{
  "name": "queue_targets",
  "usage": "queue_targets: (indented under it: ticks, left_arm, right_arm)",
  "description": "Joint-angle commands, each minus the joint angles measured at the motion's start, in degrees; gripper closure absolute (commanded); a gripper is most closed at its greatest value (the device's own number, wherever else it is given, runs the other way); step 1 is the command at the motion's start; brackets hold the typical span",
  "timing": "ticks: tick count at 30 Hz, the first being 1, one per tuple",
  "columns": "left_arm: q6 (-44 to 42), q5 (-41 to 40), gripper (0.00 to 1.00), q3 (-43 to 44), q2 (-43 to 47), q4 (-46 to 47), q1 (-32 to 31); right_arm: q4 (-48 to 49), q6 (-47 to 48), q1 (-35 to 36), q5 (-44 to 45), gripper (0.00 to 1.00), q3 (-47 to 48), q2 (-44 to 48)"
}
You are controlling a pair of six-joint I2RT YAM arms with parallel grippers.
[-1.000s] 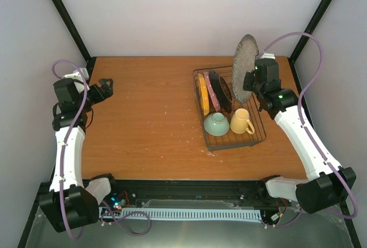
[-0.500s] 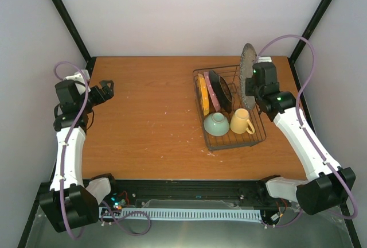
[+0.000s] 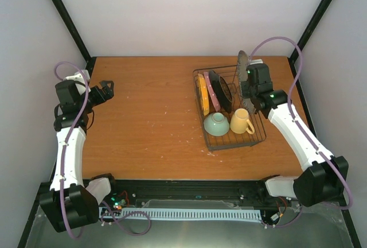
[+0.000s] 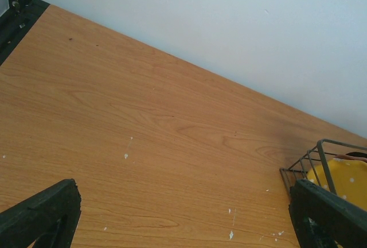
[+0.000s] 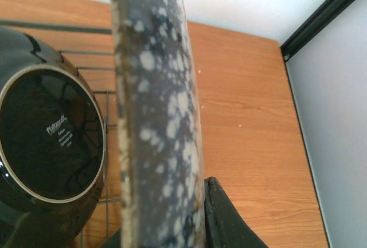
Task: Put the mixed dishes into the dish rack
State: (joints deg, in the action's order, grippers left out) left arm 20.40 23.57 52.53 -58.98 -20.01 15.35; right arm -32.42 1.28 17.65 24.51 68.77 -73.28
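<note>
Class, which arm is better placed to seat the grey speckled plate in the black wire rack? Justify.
Right. The right end effector grips the large grey speckled plate on edge at the black wire dish rack; the left end effector hangs open at the wooden table's far left.

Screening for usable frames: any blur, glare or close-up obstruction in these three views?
Top external: evenly lit, sharp, no glare. Left wrist: table grain crisp, the left gripper's fingers dark and soft at the bottom corners. Right wrist: the grey speckled plate, edge-on and very close, blocks the middle and looks slightly soft; the dark plate shows faint reflections on its glossy underside.
</note>
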Motion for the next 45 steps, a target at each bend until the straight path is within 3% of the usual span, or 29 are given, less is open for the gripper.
queue_targets:
  ticks: [1, 10, 11, 14, 16, 27, 34, 41, 43, 45]
  left_arm:
    - [-0.4, 0.1, 0.00, 0.1, 0.4, 1.4, -0.2]
    - [-0.4, 0.5, 0.00, 0.1, 0.1, 1.3, -0.2]
    - [-0.3, 0.8, 0.00, 0.0, 0.2, 1.5, -0.2]
    - [-0.2, 1.2, 0.00, -0.3, 0.2, 1.5, -0.2]
    - [-0.2, 1.2, 0.00, -0.4, 0.4, 1.5, -0.2]
    - [0.2, 1.7, 0.00, -0.1, 0.4, 1.5, -0.2]
    - [0.7, 2.1, 0.00, -0.1, 0.6, 1.6, -0.2]
    - [1.4, 3.2, 0.00, -0.2, 0.7, 1.9, -0.1]
    - [1.7, 3.3, 0.00, -0.4, 0.9, 2.0, -0.1]
    - [1.7, 3.5, 0.00, -0.7, 1.1, 2.1, -0.2]
  right_arm:
    - [12.0, -1.0, 0.1, -1.1, 0.97, 0.5, -0.8]
    - [9.6, -2.6, 0.1, -0.9, 0.97, 0.4, -3.5]
    - [9.2, -3.0, 0.1, -0.3, 0.93, 0.4, -3.7]
    - [7.9, -3.9, 0.1, 1.2, 0.65, 0.8, -4.1]
    - [7.5, -4.4, 0.1, 1.8, 0.51, 1.0, -4.0]
    - [6.3, -5.8, 0.1, 4.3, 0.31, 3.6, -2.0]
    - [7.6, -6.3, 0.2, 2.6, 0.27, 4.5, 5.3]
    - [7.9, -7.2, 0.3, -11.0, 0.27, 5.4, 9.4]
    - [8.1, -7.7, 0.4, -17.8, 0.41, 5.2, 8.8]
    - [7.7, -8.7, 0.4, -25.2, 0.72, 5.4, 6.5]
